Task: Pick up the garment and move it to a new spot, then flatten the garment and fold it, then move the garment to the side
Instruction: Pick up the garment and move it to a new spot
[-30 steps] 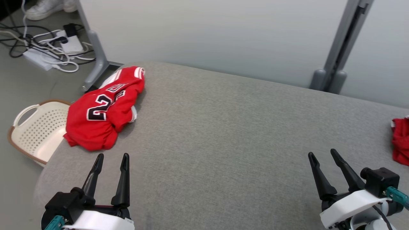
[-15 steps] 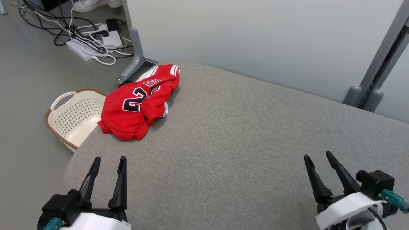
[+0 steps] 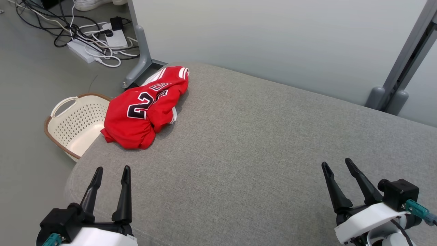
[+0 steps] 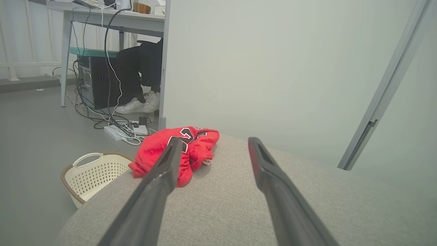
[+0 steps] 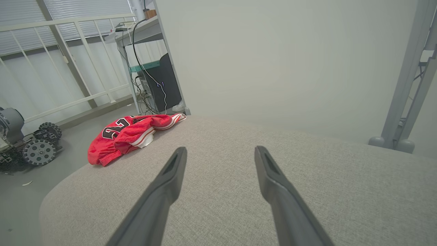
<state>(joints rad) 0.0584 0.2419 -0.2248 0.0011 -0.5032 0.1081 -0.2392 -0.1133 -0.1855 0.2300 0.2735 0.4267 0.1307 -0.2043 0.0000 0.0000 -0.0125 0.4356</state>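
A red garment (image 3: pixel 143 112) carries black numerals edged in white, with red-and-white striped trim at one hem. Beneath it, the counter (image 3: pixel 256 153) is a mottled grey weave. Beside the garment, a cream basket (image 3: pixel 73 124) has a dotted pattern of holes and a brown rim. Nearer than the garment, the left end effector (image 3: pixel 112 169) and right end effector (image 3: pixel 336 162) are black with white housings and teal connectors. Beyond the garment, black and white cables (image 3: pixel 85 37) cross a grey floor (image 3: pixel 27 85).

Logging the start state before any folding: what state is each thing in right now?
red jersey: crumpled in a heap at the grey table's far left corner
basket: upright on the floor beside the table
left gripper: open, holding nothing
right gripper: open, holding nothing
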